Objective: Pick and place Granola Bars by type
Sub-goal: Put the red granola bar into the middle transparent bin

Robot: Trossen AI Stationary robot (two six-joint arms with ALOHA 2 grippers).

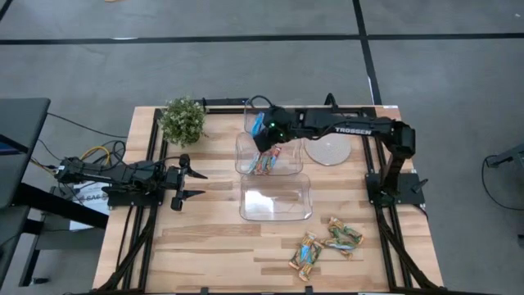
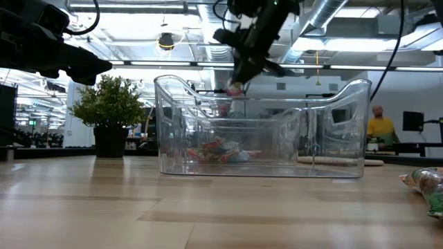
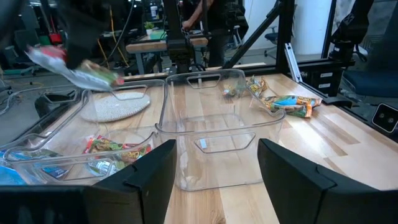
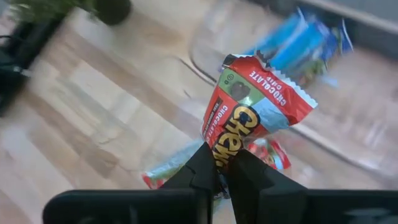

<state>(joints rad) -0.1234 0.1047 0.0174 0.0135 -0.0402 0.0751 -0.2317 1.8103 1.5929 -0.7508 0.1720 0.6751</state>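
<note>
- The left gripper (image 1: 195, 184) is parked over the wooden desk (image 1: 205, 246), jaws partly open and empty.
- A red-green bar (image 4: 252, 115) is pinched in the closed jaws of the right gripper (image 1: 266, 141), held above the middle tub (image 1: 246, 152) where like bars lie, presumably for dropping.
- Tan-orange bars (image 1: 326, 242) remain unsorted on the desk at right.
</note>
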